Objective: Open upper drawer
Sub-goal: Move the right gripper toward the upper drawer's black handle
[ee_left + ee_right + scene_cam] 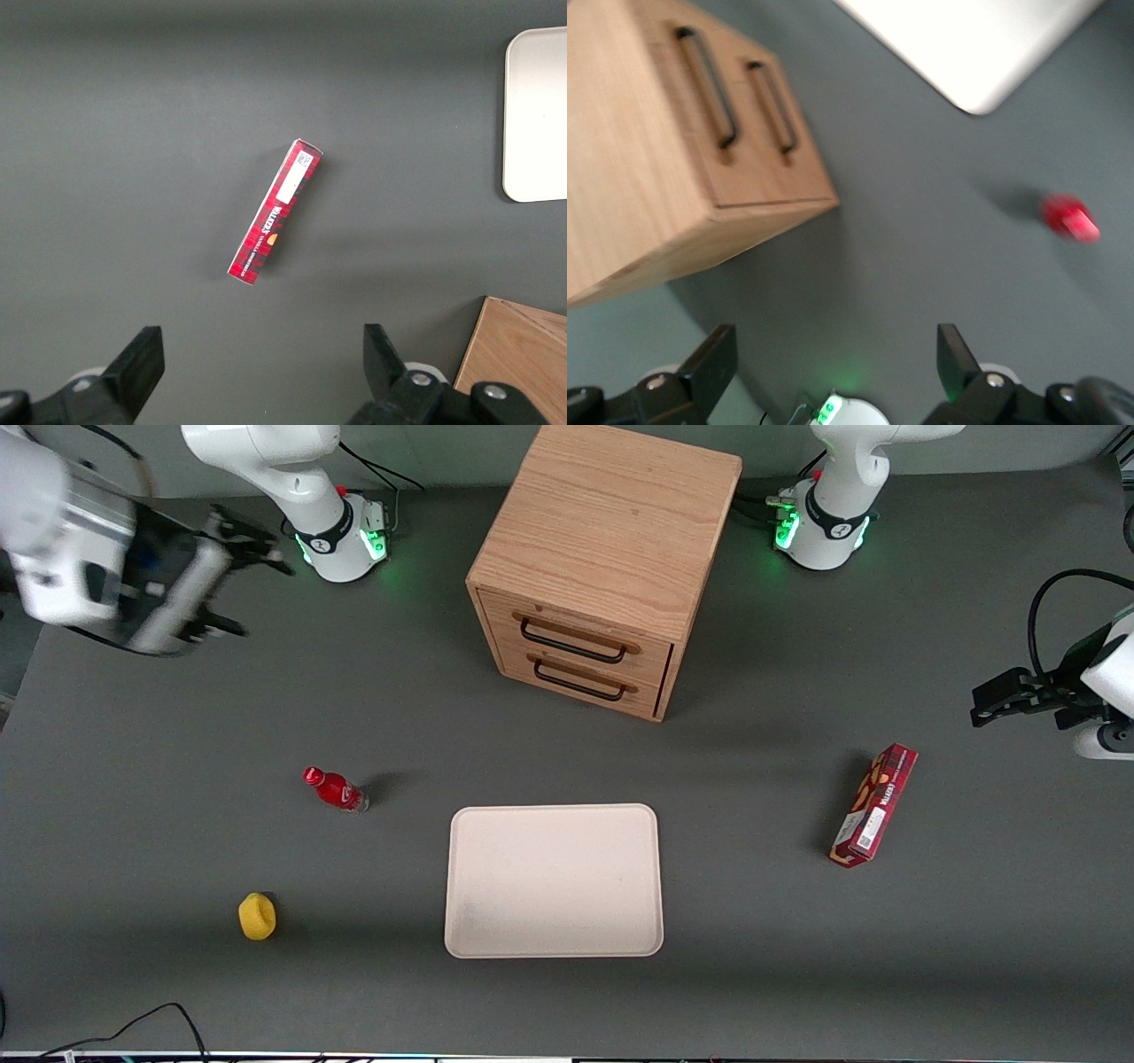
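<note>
The oak cabinet stands at the back middle of the table. Its upper drawer is closed, with a black wire handle; the lower drawer under it is closed too. My right gripper hangs high above the table toward the working arm's end, well apart from the cabinet. In the right wrist view the gripper is open and empty. That view also shows the upper drawer and the lower drawer at a distance.
A cream tray lies nearer to the front camera than the cabinet. A red bottle and a yellow object lie toward the working arm's end. A red box lies toward the parked arm's end.
</note>
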You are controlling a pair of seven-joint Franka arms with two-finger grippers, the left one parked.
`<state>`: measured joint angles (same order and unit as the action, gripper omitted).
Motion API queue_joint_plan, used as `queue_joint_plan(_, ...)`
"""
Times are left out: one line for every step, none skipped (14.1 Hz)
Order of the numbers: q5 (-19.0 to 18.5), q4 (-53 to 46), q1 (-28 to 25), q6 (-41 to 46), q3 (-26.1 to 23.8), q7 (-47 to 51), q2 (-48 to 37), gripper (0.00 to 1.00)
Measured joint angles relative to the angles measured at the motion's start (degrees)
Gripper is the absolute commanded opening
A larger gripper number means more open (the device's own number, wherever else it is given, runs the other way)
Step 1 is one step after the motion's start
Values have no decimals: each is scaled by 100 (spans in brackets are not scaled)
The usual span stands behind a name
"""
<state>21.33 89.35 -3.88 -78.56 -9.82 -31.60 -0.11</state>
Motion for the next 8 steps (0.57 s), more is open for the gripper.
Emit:
queue_joint_plan(236,-165,-14,-22,-253,-112,333,100)
queue_joint_plan(449,-319,-25,-26,-454,-159,657,100)
queue_joint_plan(580,-447,-32,-51,-625,-206,961,100)
queue_joint_plan(634,-532,-38,-171,-790,-252,1223,100)
queue_joint_plan(649,-576,-46,-351,-960,-267,1447,100)
queue_joint_plan(649,-601,-59,-540,-1143,-267,1661,100)
queue_joint_plan(648,-613,-81,-738,-1329,-267,1867,100)
queue_joint_plan(615,-613,-112,-944,-1499,-267,2063,100)
